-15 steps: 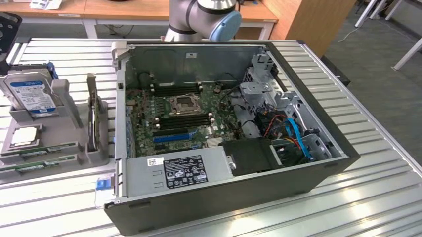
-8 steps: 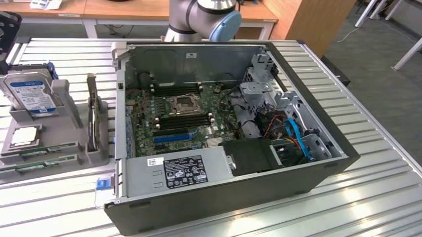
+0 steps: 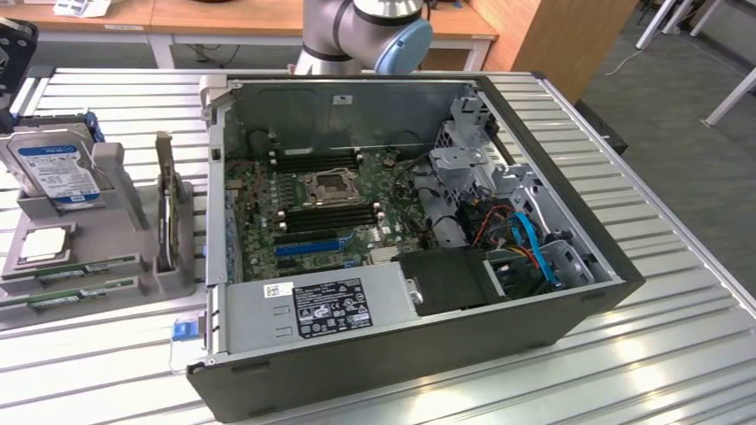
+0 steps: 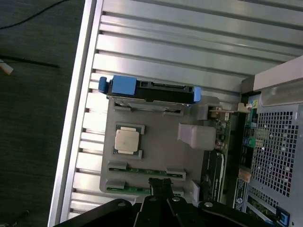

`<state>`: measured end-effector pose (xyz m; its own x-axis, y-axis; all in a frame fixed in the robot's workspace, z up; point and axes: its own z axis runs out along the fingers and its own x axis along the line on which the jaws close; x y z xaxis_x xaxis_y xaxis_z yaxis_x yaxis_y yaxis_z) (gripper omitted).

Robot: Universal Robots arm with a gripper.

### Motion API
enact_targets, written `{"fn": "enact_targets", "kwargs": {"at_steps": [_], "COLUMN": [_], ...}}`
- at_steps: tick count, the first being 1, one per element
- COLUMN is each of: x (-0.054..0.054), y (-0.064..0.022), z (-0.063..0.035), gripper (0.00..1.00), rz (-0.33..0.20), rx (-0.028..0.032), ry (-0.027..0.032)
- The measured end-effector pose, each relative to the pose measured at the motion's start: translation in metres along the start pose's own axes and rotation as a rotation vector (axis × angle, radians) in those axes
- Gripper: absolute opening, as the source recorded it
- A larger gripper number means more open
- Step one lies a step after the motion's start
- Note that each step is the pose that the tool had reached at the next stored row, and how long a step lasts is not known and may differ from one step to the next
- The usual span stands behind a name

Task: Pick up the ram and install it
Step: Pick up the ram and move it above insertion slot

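Closed on nothing, the claw (image 4: pixel 160 188) is hovering high above the ram (image 4: pixel 142 170), probably a light, stiff, fragile stick, standing in the grey holder (image 4: pixel 161 151) on the bench (image 4: pixel 189 47), best pinched across its long edges, clear of chips.

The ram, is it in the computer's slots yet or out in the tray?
Out. Both green ram sticks stand on edge in the grey tray, outside the computer case.
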<state>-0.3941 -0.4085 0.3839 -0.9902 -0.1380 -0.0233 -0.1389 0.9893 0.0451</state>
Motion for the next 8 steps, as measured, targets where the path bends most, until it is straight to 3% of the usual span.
{"fn": "enact_targets", "kwargs": {"at_steps": [8], "x": [0.0], "y": [0.0], "z": [0.0], "gripper": [0.1], "rz": [-0.08], "rx": [-0.0019], "ry": [0.0036]}}
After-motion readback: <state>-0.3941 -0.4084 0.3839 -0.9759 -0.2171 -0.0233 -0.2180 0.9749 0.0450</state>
